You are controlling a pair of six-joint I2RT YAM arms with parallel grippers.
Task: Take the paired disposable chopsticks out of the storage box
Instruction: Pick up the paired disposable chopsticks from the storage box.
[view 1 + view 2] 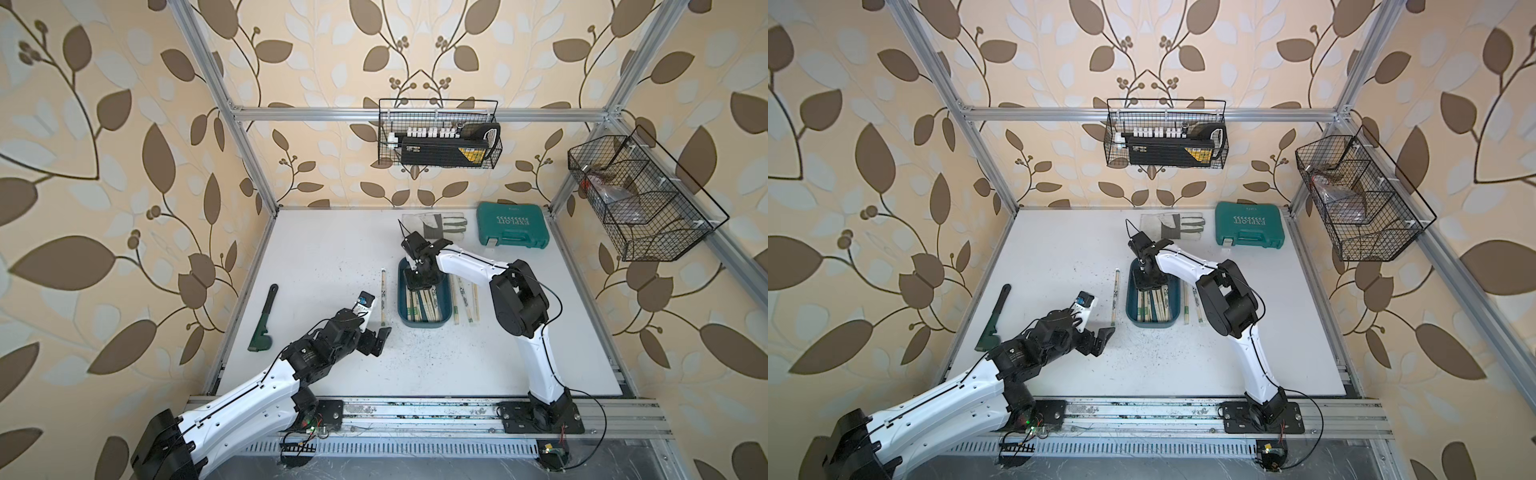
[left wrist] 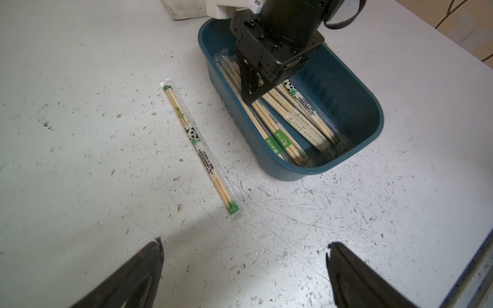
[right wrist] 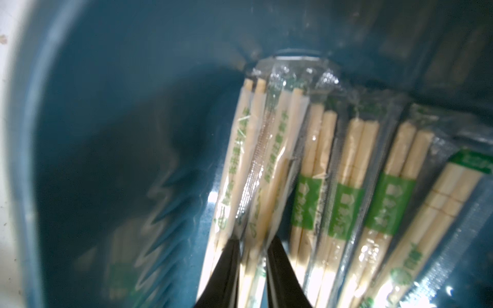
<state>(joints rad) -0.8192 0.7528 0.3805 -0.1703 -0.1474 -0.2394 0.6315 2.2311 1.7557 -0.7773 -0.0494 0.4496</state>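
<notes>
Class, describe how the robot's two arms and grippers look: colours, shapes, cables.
The left arm and right arm have white shells, black joint housings and thin black cables along them. The left gripper and right gripper are black, with tapering pointed fingers.

In both top views the right arm (image 1: 465, 262) hides the far end of the storage box (image 1: 424, 324); in the blurred right wrist view the paired disposable chopsticks (image 3: 344, 186) number perhaps six; the picture's edge crops the right gripper.
</notes>
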